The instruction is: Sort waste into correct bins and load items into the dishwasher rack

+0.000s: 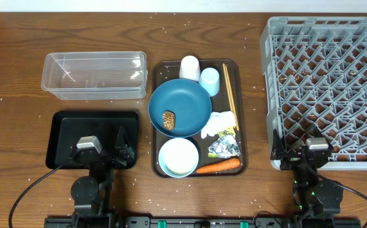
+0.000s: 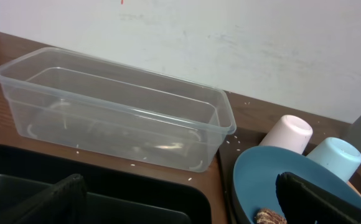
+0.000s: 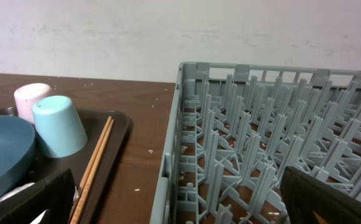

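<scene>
The brown tray [image 1: 160,69] carries a dark-blue plate [image 1: 193,101] with a brown food lump [image 1: 169,120], a pale bowl [image 1: 178,156], a white cup [image 1: 190,67], a light-blue cup [image 1: 209,81] and chopsticks [image 1: 230,95]. Tissue [image 1: 221,121], foil [image 1: 223,147] and a carrot [image 1: 218,166] lie on its right side. The clear tub [image 1: 93,75] and the black tray [image 1: 63,136] are to the left, the grey rack [image 1: 326,88] to the right. My left gripper [image 2: 180,208] is open over the black tray's near edge. My right gripper [image 3: 180,205] is open at the rack's near-left corner. Both are empty.
White rice grains [image 1: 250,82] are scattered over the wooden table. The arm bases stand at the near edge. A strip of bare wood [image 3: 140,155] separates the brown tray from the rack wall.
</scene>
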`<move>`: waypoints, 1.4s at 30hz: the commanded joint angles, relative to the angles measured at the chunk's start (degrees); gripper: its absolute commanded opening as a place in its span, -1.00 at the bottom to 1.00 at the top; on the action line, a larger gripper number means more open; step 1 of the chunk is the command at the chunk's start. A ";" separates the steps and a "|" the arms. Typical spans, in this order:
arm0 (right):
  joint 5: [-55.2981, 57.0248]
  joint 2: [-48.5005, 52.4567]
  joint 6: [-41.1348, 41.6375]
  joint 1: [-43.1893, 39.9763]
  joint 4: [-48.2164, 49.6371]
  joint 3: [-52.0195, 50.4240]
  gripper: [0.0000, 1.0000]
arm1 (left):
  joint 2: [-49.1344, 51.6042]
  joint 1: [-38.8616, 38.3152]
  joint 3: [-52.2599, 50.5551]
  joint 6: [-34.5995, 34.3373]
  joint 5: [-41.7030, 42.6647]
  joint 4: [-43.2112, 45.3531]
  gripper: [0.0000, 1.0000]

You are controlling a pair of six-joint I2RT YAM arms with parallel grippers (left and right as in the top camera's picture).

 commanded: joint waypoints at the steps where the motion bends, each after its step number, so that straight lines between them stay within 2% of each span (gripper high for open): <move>1: 0.11 0.09 -0.09 -0.48 -0.24 -0.07 0.99 | 0.07 -0.17 -1.36 0.74 -0.44 -1.31 0.96; 29: 0.11 0.13 -0.09 -0.48 -0.24 -0.07 0.99 | 0.07 -0.17 -1.36 0.42 -0.26 -1.14 0.96; 31: 0.11 0.13 -0.09 -0.48 -0.24 -0.07 0.98 | 0.09 -0.20 -1.33 -3.63 3.28 -1.11 0.96; 35: 0.11 0.13 -0.09 -0.48 -0.24 -0.07 0.99 | 0.63 -0.22 -1.27 -21.88 21.94 0.13 0.96; 37: 0.11 0.13 -0.09 -0.46 -0.24 -0.07 0.99 | 0.70 -0.22 -1.27 -29.40 27.82 0.20 0.96; 39: 0.11 0.13 -0.09 -0.48 -0.24 -0.07 0.98 | 0.70 -0.22 -1.27 -32.39 29.62 0.17 0.96; 42: 0.11 0.13 -0.09 -0.48 -0.24 -0.07 0.99 | 0.70 -0.22 -1.25 -33.33 33.53 0.68 0.96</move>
